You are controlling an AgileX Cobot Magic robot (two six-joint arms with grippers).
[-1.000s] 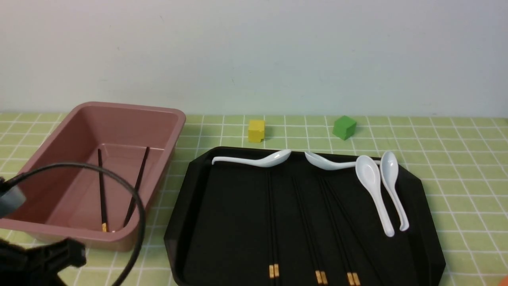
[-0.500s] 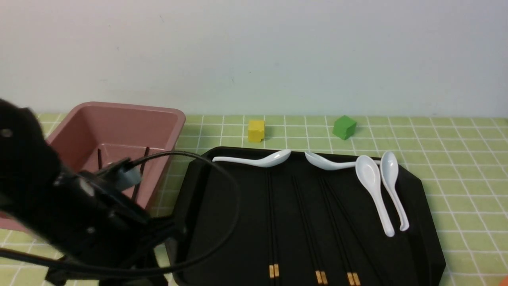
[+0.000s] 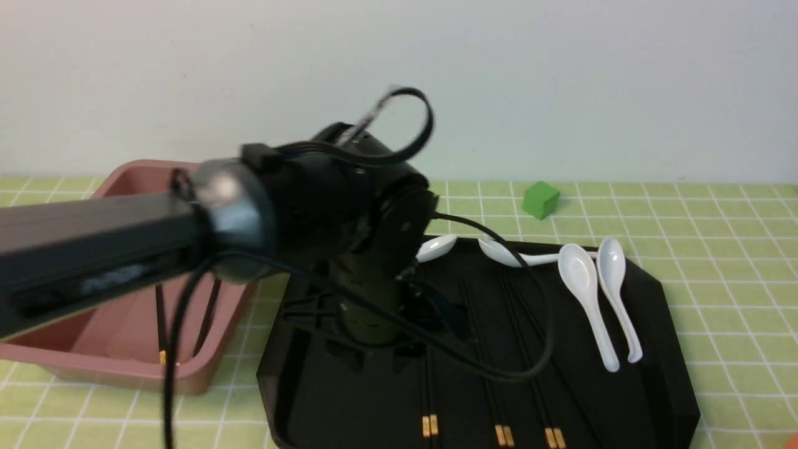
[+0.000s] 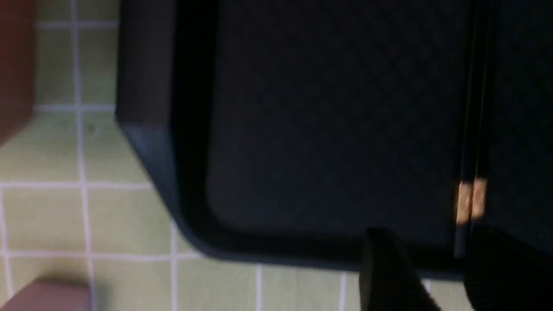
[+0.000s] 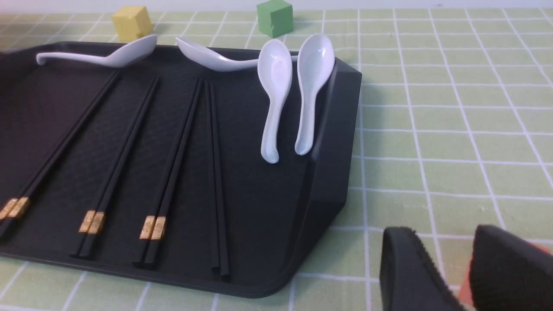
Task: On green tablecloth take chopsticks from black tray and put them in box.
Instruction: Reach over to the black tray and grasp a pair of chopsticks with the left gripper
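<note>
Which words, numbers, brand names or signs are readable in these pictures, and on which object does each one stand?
No text can be read in any view.
Gold bands on the chopsticks: perhaps faint marks, too small to read.
Pale patch on the left arm: too blurred to read.

We can read no text, label, brand or number anywhere. The gold bands [image 5: 152, 227] on the chopsticks [image 5: 173, 164] are too small for us to tell any marks, and a pale patch [image 3: 109, 284] on the left arm [image 3: 93, 237] is blurred.
</note>
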